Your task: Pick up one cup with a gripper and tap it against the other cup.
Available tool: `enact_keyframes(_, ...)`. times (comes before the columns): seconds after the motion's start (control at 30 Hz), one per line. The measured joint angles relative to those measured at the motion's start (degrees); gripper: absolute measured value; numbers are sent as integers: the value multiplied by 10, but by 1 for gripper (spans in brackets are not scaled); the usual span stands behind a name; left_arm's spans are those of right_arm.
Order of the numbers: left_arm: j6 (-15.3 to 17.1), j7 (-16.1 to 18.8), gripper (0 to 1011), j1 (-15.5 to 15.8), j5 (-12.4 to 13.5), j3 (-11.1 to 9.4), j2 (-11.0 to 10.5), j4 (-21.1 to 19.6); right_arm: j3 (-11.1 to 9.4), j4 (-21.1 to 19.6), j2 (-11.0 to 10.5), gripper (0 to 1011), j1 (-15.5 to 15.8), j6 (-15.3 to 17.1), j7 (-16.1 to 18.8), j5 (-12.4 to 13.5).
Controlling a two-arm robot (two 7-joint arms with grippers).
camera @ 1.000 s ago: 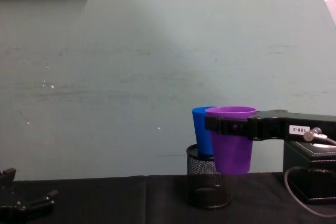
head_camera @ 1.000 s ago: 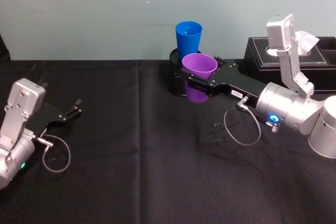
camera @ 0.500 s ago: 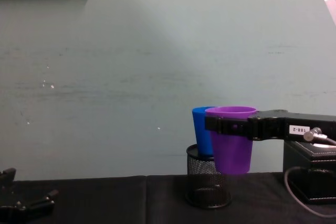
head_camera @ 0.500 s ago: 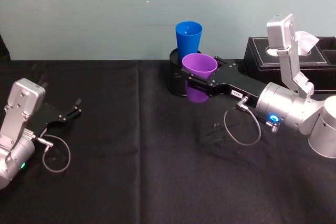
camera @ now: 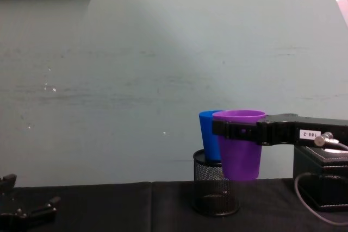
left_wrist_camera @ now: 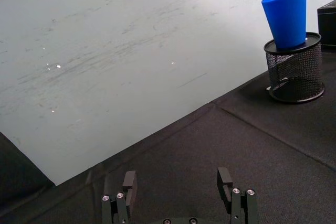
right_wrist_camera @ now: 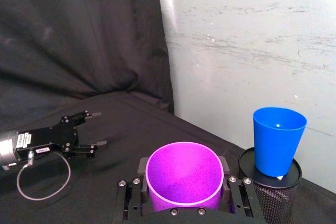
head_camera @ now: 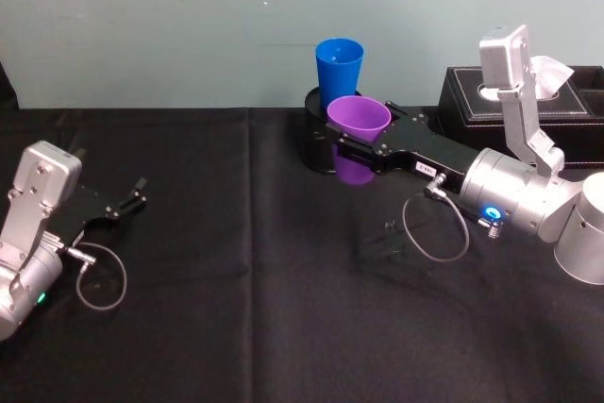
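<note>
While the right gripper [head_camera: 361,137] clamps the raised purple cup [head_camera: 359,118] near the blue cup [head_camera: 339,65], 1 forward nudge should tap it; the left gripper [head_camera: 132,195] idles open.

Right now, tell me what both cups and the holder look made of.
Purple cup, in the right gripper: smooth, thin-walled, likely plastic. Blue cup: same smooth even sheen, likely plastic. Holder: black wire mesh, open weave visible, probably metal.
</note>
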State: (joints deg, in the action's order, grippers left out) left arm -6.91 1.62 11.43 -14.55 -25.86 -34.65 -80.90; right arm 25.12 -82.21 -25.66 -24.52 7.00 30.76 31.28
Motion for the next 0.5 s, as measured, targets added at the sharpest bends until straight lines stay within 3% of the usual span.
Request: enact_keyframes(0.5, 0, 0, 1000, 0, 0, 0, 0, 0, 0, 0, 0, 748, 0, 0, 0, 0)
